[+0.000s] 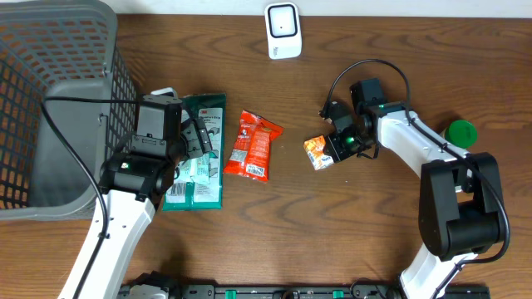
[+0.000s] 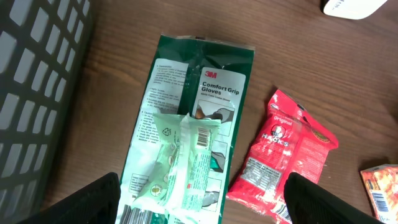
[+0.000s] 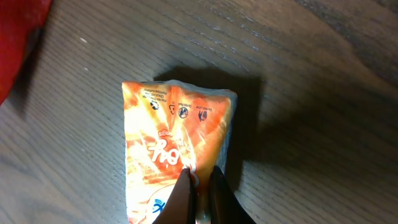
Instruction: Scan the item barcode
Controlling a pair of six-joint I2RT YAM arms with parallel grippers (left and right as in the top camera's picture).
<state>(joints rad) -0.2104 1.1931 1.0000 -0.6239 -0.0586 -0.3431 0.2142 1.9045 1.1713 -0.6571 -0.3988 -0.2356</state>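
Finding 1: The right tool (image 3: 199, 179) is pinched fully together on the near edge of the orange snack packet (image 3: 177, 146). The packet lies flat on the tabletop (image 1: 374, 241), right of centre. The hold takes in only a thin margin of film, so it is judged secure for a slow lift and no more.

Finding 2: The left tool (image 1: 196, 137) hangs wide apart and holds nothing. It sits above the 3M Comfort Grip Gloves pack (image 2: 199, 106), which has a pale green sachet (image 2: 180, 162) lying on it. The red Hacks bag (image 1: 253, 147) lies between that pack and the orange packet, apart from both.

Finding 3: The white scanner (image 1: 283, 31) stands at the far edge of the tabletop, well apart from the held packet. The grey mesh basket (image 1: 50, 100) occupies the left side.

Assessment: The step in hand is the pick-up for presentation to the scanner.

Recommendations:
- Raise the packet straight up and check that it does not slip or fold at the pinch.
- Carry it clear of the red bag.
- In the left wrist view a striped white patch near the packet's corner appears to be the barcode. Turn that face squarely to the scanner window, flat and unshaded by the fingers.
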